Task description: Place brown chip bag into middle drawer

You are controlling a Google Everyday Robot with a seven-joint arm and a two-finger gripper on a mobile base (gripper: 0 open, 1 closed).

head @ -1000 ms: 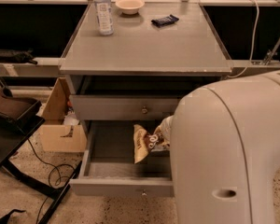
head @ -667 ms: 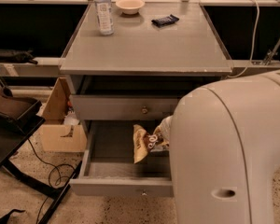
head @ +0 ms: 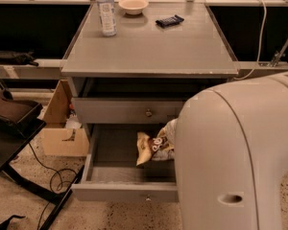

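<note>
The middle drawer (head: 125, 191) stands pulled open below the shut upper drawer (head: 120, 111). The brown chip bag (head: 148, 151) is inside it toward the right. It is tilted, with its yellow end low and to the left and its brown end up against my gripper (head: 170, 130). The gripper reaches into the drawer from the right, at the bag's upper end. Only a pale part of the gripper shows. The rest is hidden behind my large white arm housing (head: 235, 157), which also covers the drawer's right side.
On the cabinet top stand a water bottle (head: 106, 11), a bowl (head: 133, 5) and a small black wrapped bar (head: 169, 20). A cardboard box (head: 62, 128) and a black stand (head: 14, 123) with floor cables (head: 53, 176) lie to the left. A white cable (head: 261, 37) hangs at the right.
</note>
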